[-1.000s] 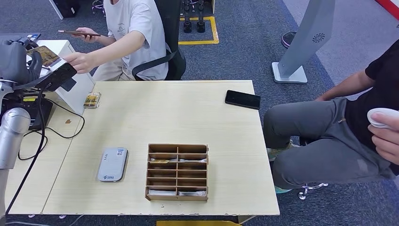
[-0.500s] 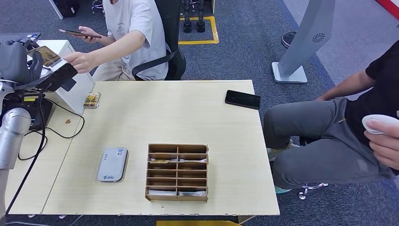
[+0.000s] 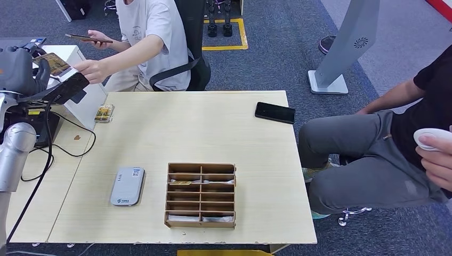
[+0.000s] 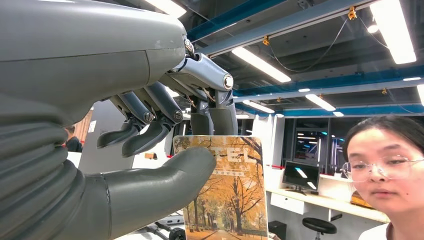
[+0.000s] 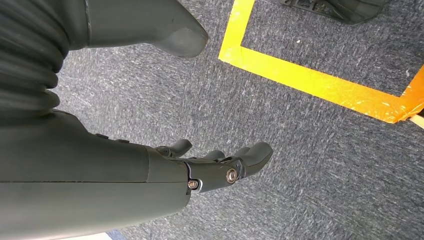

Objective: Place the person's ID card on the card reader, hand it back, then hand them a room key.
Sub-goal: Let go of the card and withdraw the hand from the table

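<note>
The card (image 4: 225,190) with the yellow autumn trees on it is up in the air, off past the left end of the table (image 3: 213,122). The robot's left hand (image 4: 150,150) pinches it between its thick thumb and its dark fingers (image 4: 212,107). It holds the card flat side out, likely so the person can take it easily. The person's hand (image 3: 91,70) reaches out and is right at the card, so this looks like a hand-over. The letters on it tell me it is not the ID card but a room key.

The grey card reader (image 3: 128,186) lies flat on the table, near the robot. Just beside it sits a brown wooden box (image 3: 201,195) with little slots for cards.

The right hand (image 5: 220,165) hangs down over the grey carpet. Its fingers are loosely apart and hold nothing.
</note>
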Available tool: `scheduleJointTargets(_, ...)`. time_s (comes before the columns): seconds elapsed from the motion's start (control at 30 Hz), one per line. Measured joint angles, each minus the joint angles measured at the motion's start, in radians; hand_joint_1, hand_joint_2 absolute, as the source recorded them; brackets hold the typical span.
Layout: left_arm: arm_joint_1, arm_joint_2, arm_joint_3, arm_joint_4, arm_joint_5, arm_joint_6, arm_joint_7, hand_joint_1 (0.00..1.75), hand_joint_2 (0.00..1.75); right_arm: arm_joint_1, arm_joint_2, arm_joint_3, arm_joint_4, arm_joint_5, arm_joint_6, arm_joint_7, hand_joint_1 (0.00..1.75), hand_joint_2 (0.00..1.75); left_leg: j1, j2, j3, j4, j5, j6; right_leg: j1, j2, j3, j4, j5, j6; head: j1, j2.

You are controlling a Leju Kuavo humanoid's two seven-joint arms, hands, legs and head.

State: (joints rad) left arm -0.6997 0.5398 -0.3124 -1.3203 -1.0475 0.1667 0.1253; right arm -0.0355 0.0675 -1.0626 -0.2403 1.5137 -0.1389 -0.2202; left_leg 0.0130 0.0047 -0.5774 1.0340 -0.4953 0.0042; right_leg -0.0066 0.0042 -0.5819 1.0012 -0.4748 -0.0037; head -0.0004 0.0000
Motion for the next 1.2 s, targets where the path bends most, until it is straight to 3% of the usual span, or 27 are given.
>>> scheduleJointTargets(1.2, 0.000, 0.000, -0.001, 0.005, 0.000, 0.000, 0.000, 1.75, 1.75, 0.000, 0.000, 0.000, 0.000, 0.000, 0.000, 0.000, 0.00, 1.75, 0.000, 0.000, 0.000, 0.000, 0.000, 0.000, 0.000, 0.000, 0.000, 0.000, 0.000, 0.000, 0.000, 0.000)
